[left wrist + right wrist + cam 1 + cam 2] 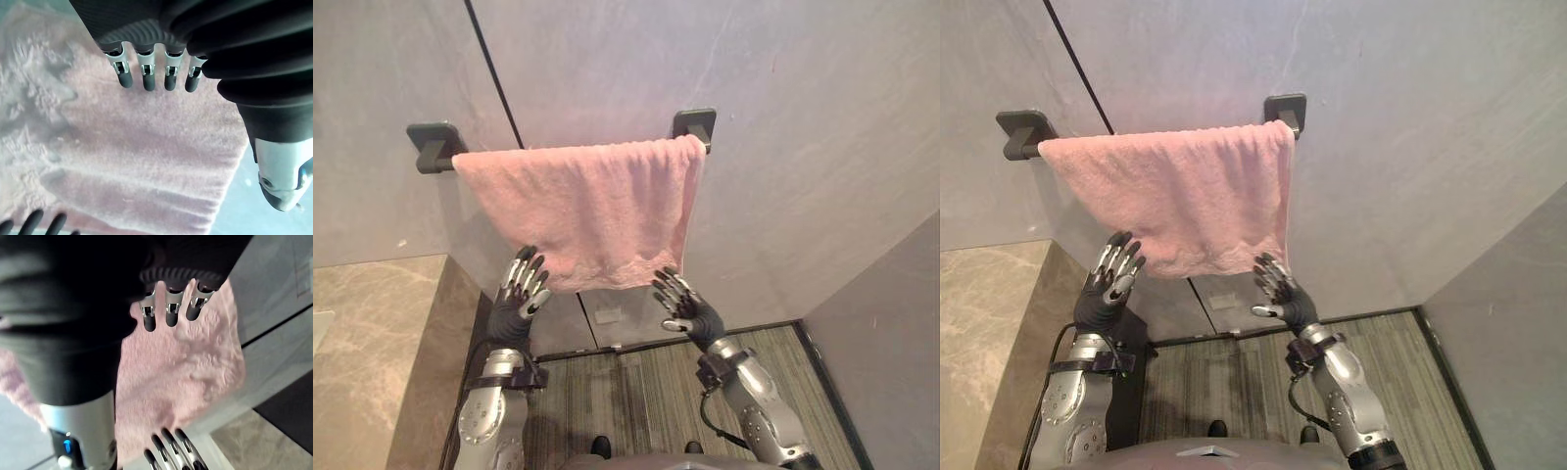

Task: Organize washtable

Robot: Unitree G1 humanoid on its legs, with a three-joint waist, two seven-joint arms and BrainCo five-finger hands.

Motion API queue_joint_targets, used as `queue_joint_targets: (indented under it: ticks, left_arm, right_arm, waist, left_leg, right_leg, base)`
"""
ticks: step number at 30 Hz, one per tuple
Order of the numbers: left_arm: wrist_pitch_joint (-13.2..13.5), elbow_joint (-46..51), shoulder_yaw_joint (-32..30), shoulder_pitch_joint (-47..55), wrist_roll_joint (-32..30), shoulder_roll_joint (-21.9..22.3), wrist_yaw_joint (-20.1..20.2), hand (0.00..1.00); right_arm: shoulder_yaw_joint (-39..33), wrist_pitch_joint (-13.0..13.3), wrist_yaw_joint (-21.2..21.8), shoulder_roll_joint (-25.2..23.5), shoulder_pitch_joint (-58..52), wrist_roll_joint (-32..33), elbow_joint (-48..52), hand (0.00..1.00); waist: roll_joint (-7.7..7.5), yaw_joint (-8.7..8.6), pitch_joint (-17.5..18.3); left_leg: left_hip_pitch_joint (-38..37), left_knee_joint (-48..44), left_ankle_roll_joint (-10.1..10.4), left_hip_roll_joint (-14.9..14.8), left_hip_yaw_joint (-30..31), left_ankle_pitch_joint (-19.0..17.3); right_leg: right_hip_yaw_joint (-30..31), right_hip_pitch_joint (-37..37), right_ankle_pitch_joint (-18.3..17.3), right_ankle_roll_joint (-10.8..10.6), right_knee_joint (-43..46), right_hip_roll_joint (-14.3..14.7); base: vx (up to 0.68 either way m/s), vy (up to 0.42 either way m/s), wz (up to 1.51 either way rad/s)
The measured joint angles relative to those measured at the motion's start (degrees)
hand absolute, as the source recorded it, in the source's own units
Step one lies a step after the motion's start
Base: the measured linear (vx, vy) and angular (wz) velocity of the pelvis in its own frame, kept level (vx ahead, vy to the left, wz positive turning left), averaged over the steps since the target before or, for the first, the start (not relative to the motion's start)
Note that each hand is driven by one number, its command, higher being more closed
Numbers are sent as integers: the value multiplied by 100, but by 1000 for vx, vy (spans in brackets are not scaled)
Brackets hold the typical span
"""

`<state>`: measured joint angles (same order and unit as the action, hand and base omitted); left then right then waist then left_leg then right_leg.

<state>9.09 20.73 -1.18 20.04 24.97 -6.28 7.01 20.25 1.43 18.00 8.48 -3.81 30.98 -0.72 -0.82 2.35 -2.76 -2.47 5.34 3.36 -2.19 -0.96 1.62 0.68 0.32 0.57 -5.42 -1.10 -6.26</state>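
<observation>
The left hand and right hand, spread and empty, are hovering under the pink towel (straightening step, probably) — needing a hem pinch next.

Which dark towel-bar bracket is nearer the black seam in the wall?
The left bracket, close beside the seam; the right bracket sits much farther from it.

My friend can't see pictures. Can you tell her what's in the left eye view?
A pink towel hangs over a dark wall rail. The robot's left hand and right hand reach up, fingers open, by its bottom edge.
</observation>
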Motion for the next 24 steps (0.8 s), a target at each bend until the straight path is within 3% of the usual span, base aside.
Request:
queue_joint_targets:
  ticks: [4, 8, 14, 19, 24]
  left_arm:
    - [7, -149, 175, -571, 372, -170, 23, 0]
    - [13, -461, 151, -1149, 579, -345, -62, 0]
    - [41, -1270, 119, -1884, 847, -592, -507, 0]
    - [44, -2085, 90, -2495, 1024, -663, -877, 0]
    - [20, -2546, -52, -2790, 1077, -838, -1189, 0]
  right_arm:
    - [566, -104, 5, -28, 773, 411, -528, 0]
    - [770, -177, -49, -98, 1250, 414, -819, 0]
    - [791, -172, -526, -243, 1967, 732, -1400, 0]
    - [602, -110, -1014, -317, 2621, 894, -1810, 0]
    - [-224, 87, -1605, -467, 2782, 1074, -1971, 0]
  waist:
    - [-25, 23, 63]
    - [-14, 60, 69]
    - [2, 59, 73]
    - [17, 115, 64]
    - [28, 126, 56]
  left_leg:
    - [-21, -1, -4, 5, 11, 27]
    - [-46, 0, -2, 6, 14, 53]
    - [-61, -3, 12, -13, 41, 86]
    - [0, -89, 12, -13, 32, 86]
    - [25, -108, 12, -11, 33, 85]
  right_leg:
    - [-10, 16, 1, 0, 23, -3]
    - [-12, 26, 1, 1, 56, -3]
    - [7, 56, 24, 15, 51, 12]
    - [17, 42, 77, 18, 30, 11]
    - [17, 40, 94, 22, 10, 10]
  base:
    - [0, 0, 0]
    - [0, 0, 0]
    - [-23, 1, 2]
    - [0, 0, 0]
    - [0, 0, 0]
